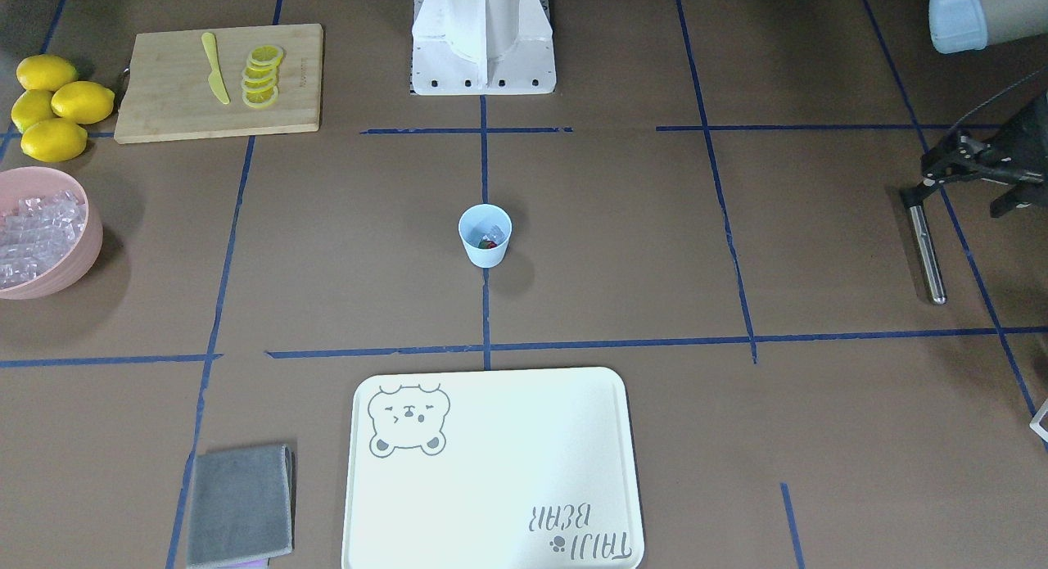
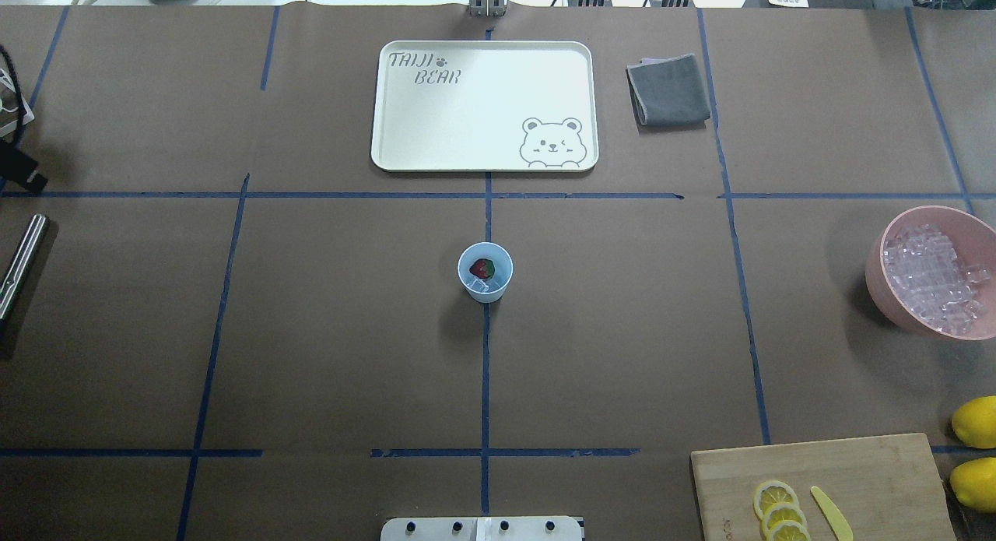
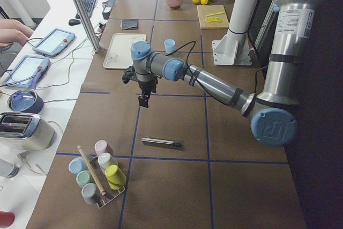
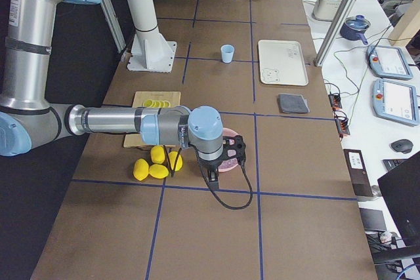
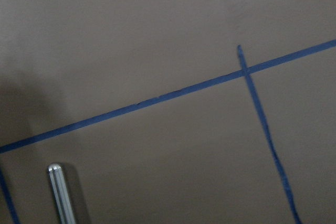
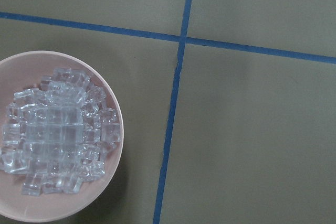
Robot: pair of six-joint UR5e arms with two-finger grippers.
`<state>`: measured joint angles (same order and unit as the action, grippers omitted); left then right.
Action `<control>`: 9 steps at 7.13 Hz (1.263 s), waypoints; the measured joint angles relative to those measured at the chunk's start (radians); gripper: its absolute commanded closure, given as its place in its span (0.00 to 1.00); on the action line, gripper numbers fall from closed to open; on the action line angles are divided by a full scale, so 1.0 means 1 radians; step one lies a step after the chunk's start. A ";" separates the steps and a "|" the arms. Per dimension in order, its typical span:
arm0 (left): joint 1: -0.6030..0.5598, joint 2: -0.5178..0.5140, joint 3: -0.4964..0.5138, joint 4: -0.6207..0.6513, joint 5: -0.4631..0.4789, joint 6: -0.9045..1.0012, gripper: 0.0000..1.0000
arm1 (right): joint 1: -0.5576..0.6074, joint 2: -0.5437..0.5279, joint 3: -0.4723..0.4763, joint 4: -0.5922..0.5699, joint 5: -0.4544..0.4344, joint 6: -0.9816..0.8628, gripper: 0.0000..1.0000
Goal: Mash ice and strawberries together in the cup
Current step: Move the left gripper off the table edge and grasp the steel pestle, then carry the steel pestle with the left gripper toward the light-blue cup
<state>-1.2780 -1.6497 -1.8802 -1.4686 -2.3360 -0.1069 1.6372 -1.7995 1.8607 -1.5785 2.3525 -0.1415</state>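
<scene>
The light blue cup (image 1: 485,236) (image 2: 485,272) stands upright at the table's middle. Inside it lie a red strawberry (image 2: 482,268) and a few clear ice cubes (image 2: 480,286). My left gripper (image 1: 952,205) hovers open and empty far off at the table's left end, high above the table near a metal rod (image 1: 928,254) (image 5: 63,192) lying flat on the paper. My right gripper (image 4: 222,165) hangs above the pink bowl (image 6: 116,129) of ice (image 6: 52,140) at the other end. It shows only in the exterior right view, and it is open.
Lemons (image 1: 53,102) and a cutting board (image 1: 172,102) with lemon slices and a yellow knife lie near the pink bowl (image 2: 879,280). A cream tray (image 1: 491,471) and grey cloth (image 1: 240,503) lie across the table. A rack of cups (image 3: 99,175) stands beyond the rod.
</scene>
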 measured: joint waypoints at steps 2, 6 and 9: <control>-0.019 0.016 0.121 -0.156 -0.021 -0.082 0.00 | -0.001 0.001 0.000 0.000 0.001 0.000 0.01; 0.060 0.013 0.453 -0.657 0.008 -0.364 0.02 | -0.002 0.000 0.000 0.001 0.001 0.000 0.01; 0.120 0.010 0.525 -0.708 0.082 -0.385 0.05 | -0.002 0.000 0.000 0.002 0.002 0.000 0.01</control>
<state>-1.1582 -1.6393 -1.3551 -2.1765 -2.2537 -0.4920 1.6352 -1.7993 1.8607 -1.5770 2.3542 -0.1411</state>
